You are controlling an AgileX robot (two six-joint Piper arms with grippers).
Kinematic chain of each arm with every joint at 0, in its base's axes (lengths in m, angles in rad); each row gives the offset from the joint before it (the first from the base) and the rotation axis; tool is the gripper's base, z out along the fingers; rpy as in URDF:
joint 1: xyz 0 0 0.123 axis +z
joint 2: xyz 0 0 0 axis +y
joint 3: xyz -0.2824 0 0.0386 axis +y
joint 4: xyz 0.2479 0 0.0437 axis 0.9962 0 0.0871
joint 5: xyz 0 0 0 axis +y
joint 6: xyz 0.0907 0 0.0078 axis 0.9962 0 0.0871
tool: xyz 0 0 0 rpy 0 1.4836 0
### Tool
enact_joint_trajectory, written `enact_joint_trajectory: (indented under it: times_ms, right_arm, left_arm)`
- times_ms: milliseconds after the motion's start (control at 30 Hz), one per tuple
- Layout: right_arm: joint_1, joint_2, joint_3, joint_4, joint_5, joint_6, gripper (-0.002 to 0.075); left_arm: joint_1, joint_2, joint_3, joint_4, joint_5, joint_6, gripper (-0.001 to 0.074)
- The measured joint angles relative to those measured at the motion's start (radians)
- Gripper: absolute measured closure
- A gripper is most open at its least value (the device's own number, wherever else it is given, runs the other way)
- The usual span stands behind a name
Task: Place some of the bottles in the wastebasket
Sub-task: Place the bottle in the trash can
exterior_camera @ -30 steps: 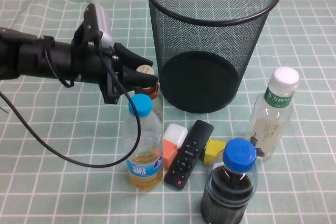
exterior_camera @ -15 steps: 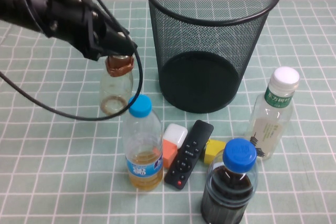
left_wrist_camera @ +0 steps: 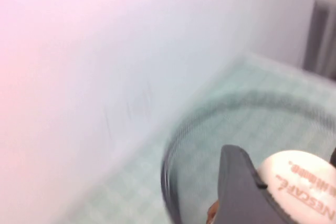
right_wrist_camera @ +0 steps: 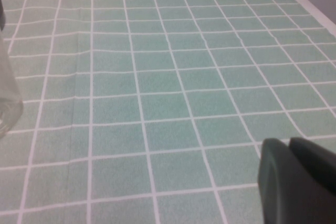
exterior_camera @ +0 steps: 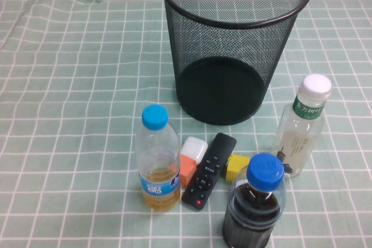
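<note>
Up top left, small beige-capped bottle (left_wrist_camera: 296,182) gripped in left end effector (left_wrist_camera: 273,192), lifted way off the tabletop (exterior_camera: 70,114), near the wastebasket (exterior_camera: 234,45) rim. Blue-capped yellow bottle (exterior_camera: 157,158), remote (exterior_camera: 209,162), dark bottle (exterior_camera: 256,204) standing in front. White-capped bottle (exterior_camera: 302,126) upright, right of basket. Right end effector (right_wrist_camera: 296,179) low over bare cloth, can't tell how wide.

Bright, even light throughout; the left wrist view is motion-blurred.
</note>
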Motion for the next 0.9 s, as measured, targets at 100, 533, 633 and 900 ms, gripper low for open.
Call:
enact_joint_trajectory:
  times_ms: [100,533,633,900]
  right_arm:
    - [0.0,-0.002,0.0,0.0,0.0,0.0,0.0734]
    - [0.0,-0.002,0.0,0.0,0.0,0.0,0.0734]
    - [0.0,-0.002,0.0,0.0,0.0,0.0,0.0734]
    - [0.0,-0.002,0.0,0.0,0.0,0.0,0.0734]
  left_arm:
    - [-0.042,0.065,-0.187,0.008,-0.018,-0.051,0.0451]
    - [-0.268,0.429,-0.452,0.039,-0.118,-0.049,0.0452]
    - [-0.277,0.508,-0.452,0.06,-0.12,-0.049,0.0452]
    - [-0.277,0.642,-0.452,0.082,-0.114,-0.095,0.0452]
